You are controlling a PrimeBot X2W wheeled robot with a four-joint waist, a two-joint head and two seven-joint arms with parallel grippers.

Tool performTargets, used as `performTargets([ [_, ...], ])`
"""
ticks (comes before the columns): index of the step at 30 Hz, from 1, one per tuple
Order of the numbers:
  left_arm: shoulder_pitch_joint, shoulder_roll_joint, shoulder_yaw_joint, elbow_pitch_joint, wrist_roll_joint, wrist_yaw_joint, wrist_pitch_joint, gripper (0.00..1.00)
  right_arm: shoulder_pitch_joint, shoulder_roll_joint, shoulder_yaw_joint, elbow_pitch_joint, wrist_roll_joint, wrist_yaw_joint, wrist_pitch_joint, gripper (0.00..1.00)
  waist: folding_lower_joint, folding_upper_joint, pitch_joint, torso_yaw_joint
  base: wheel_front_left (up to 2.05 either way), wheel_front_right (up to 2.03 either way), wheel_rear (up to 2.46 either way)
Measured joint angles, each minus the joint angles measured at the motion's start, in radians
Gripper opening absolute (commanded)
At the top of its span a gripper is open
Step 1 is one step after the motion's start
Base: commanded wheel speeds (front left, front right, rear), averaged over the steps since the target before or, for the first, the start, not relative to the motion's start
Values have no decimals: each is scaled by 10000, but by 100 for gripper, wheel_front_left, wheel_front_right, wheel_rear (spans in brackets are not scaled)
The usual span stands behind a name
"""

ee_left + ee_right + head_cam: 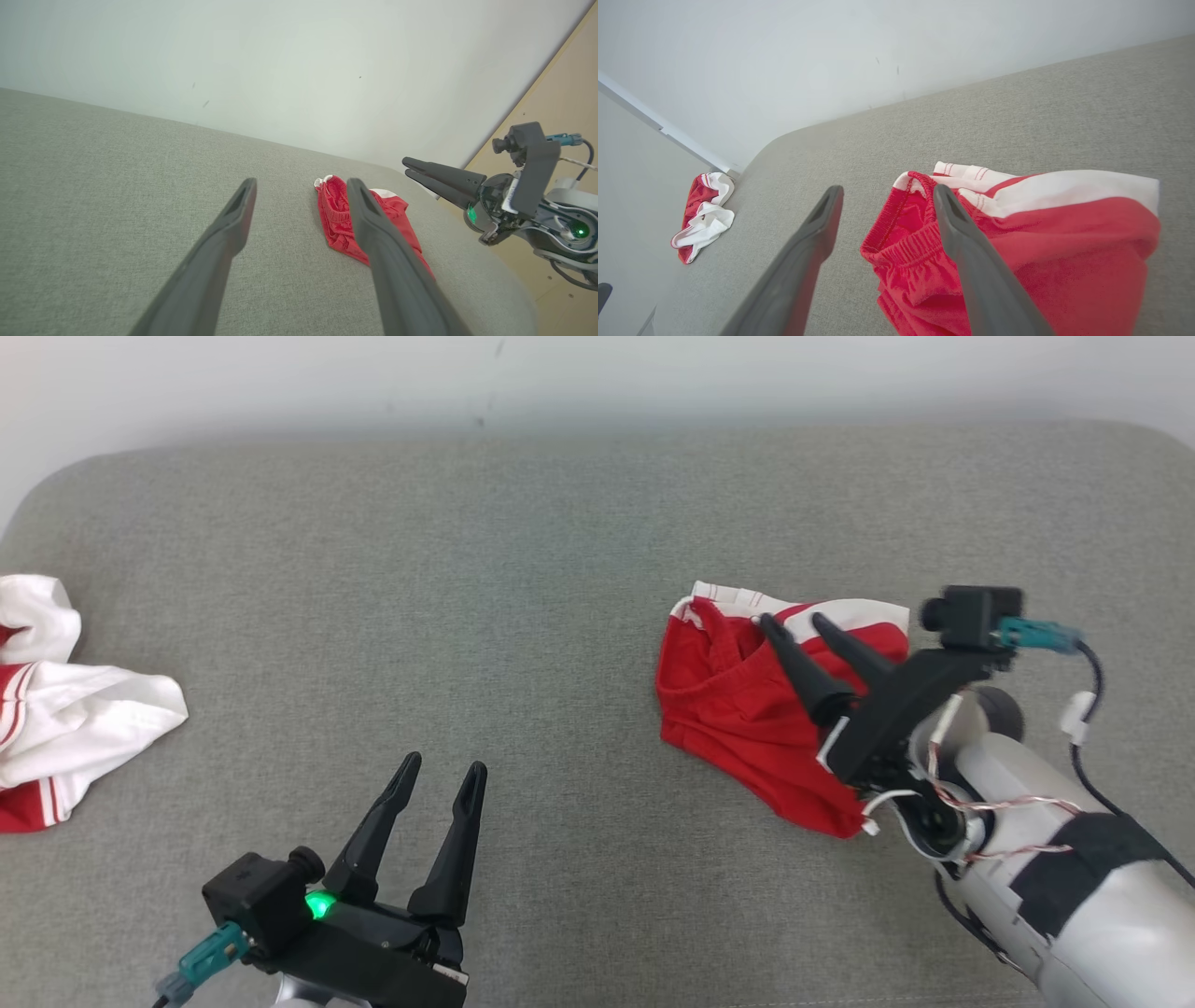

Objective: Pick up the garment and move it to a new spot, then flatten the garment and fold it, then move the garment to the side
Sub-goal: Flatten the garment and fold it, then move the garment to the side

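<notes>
On the right of the grey cushion (560, 569), the crumpled red garment (738, 709) lies under the right pincer (789, 618).
That pincer's fingers are apart and empty, as are those of the left pincer (446, 763), near and well apart from the cloth. Light, soft and limp, the garment will likely sag and bunch when lifted. The gathered elastic waistband (906, 245) looks the firmest place to pinch.

No writing, brand, number or sign can be read on anything here. A small pale sticker (452, 976) on the base of the left pincer (444, 763) may carry print, but it is too small to tell. The left wrist view shows a white label (510, 196) on the body of the right pincer (405, 167), and it is just as illegible.
</notes>
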Motion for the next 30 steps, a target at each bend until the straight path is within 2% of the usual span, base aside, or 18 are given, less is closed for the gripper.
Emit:
performTargets([
  [4,16,-77,6,-17,23,-6,0,100,587,-426,-391,-299,2,-17,-708,100,0,0,-59,-139,0,0,0],
  [10,33,-115,19,-38,102,-21,0,100,1493,-930,-941,-451,132,-236,-1593,100,-1,0,-104,-241,0,0,0],
  [23,133,-144,-27,-274,259,-180,0,100,2011,-706,-1626,109,1235,-360,-1870,100,-1,0,246,-238,0,0,0],
  [27,78,-132,-19,-272,295,-188,0,100,2089,-568,-1893,481,1756,-343,-1687,100,-1,0,430,-116,0,0,0],
  [30,-28,-123,-10,-249,332,-192,0,100,2084,-368,-1954,779,2111,-207,-1413,100,0,0,556,-9,0,0,0],
])
